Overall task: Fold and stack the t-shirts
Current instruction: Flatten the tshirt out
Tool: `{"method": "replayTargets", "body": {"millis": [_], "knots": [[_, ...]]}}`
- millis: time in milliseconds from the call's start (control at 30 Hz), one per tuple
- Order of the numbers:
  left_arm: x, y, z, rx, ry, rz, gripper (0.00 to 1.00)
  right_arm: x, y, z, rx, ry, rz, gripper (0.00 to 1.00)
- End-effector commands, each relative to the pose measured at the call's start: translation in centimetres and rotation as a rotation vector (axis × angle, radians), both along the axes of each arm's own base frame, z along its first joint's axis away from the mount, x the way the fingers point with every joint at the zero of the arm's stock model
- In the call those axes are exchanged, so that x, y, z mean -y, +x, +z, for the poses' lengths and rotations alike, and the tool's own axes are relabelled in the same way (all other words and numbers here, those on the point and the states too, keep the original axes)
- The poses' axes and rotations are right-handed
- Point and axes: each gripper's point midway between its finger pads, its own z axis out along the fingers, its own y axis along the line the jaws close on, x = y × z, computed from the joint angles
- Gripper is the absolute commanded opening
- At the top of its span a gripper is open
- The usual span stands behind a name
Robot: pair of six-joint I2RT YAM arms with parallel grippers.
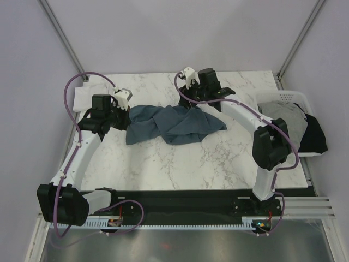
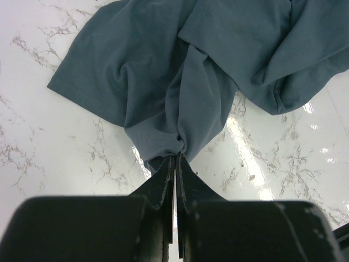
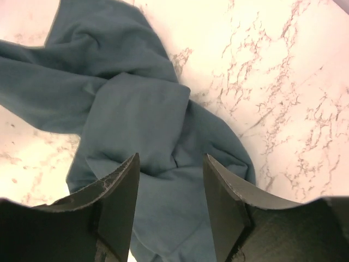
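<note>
The dark slate-blue t-shirt lies crumpled on the marble table's middle. My left gripper is shut on the shirt's left edge; in the left wrist view the closed gripper pinches a bunched fold of the shirt. My right gripper is open and empty, hovering over the shirt's back right part; in the right wrist view the gripper has the cloth beneath it. A white t-shirt lies flat at the back left. A light grey t-shirt and a black t-shirt lie in the basket.
The white slatted basket stands at the table's right edge, the black shirt hanging over its right side. Bare marble lies in front of the blue shirt. Frame posts rise at both back corners.
</note>
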Motion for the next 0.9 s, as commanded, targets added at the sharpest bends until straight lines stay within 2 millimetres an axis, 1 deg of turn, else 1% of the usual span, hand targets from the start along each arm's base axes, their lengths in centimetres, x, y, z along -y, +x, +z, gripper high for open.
{"method": "replayTargets", "body": {"millis": [0,67,100,133,167,200,233,267,300,367,400,467,500,567,600,667,733,767,800,833,867], "knots": [[0.0,0.2,0.8,0.027,-0.019,0.004,0.04,0.0,-0.5,-1.5,-0.039,-0.126,0.126,0.58],[0.0,0.1,0.8,0.023,-0.021,0.008,0.06,0.0,-0.9,-2.8,-0.038,-0.179,0.175,0.57],[-0.1,0.1,0.8,0.023,-0.02,0.008,0.06,-0.3,-1.8,-3.6,-0.045,-0.211,0.206,0.57],[-0.1,0.1,0.8,0.025,-0.02,0.006,0.06,-0.4,-2.2,-4.0,-0.012,-0.257,0.237,0.56],[-0.1,0.1,0.8,0.026,-0.021,0.007,0.07,-0.1,-2.2,-4.2,0.02,-0.311,0.236,0.56],[-0.1,0.1,0.8,0.025,-0.02,0.008,0.08,-0.9,-3.6,-5.3,0.027,-0.359,0.275,0.55],[-0.1,0.2,0.8,0.026,-0.021,0.009,0.08,-1.3,-4.2,-5.5,0.047,-0.391,0.297,0.54],[-0.2,0.1,0.7,0.023,-0.021,0.012,0.08,-1.1,-4.3,-5.7,0.09,-0.446,0.319,0.54],[-0.2,0.1,0.7,0.022,-0.024,0.01,0.08,-2.0,-5.6,-6.5,0.095,-0.47,0.359,0.54],[-0.2,0.1,0.6,0.022,-0.028,0.011,0.08,-2.6,-6.7,-6.5,0.118,-0.487,0.408,0.52],[-0.2,0.1,0.7,0.023,-0.029,0.011,0.08,-3.6,-7.9,-6.9,0.115,-0.474,0.453,0.52],[-0.2,0.1,0.6,0.021,-0.031,0.01,0.09,-4.4,-9.0,-6.9,0.122,-0.468,0.493,0.52],[-0.2,0.1,0.5,0.019,-0.032,0.011,0.09,-5.2,-9.9,-7.1,0.141,-0.492,0.522,0.52],[-0.2,0.1,0.5,0.02,-0.032,0.011,0.09,-5.9,-10.4,-7.9,0.158,-0.534,0.537,0.52],[-0.2,0.0,0.5,0.019,-0.034,0.011,0.1,-6.6,-10.7,-7.9,0.184,-0.553,0.552,0.52],[-0.3,0.0,0.5,0.018,-0.035,0.013,0.1,-6.7,-10.5,-8.7,0.195,-0.6,0.551,0.52],[-0.3,-0.2,0.6,0.022,-0.038,0.01,0.11,-7.4,-10.3,-8.6,0.216,-0.613,0.557,0.53],[-0.3,-0.2,0.5,0.02,-0.039,0.013,0.11,-7.4,-10.2,-8.9,0.21,-0.619,0.557,0.53],[-0.3,-0.2,0.7,0.026,-0.041,0.013,0.11,-7.7,-10.0,-8.7,0.218,-0.62,0.556,0.53],[-0.4,-0.2,0.6,0.023,-0.041,0.014,0.11,-7.8,-9.8,-9.1,0.22,-0.636,0.561,0.53],[-0.4,-0.3,0.5,0.023,-0.04,0.015,0.11,-8.0,-9.6,-8.9,0.227,-0.642,0.566,0.53]]}}
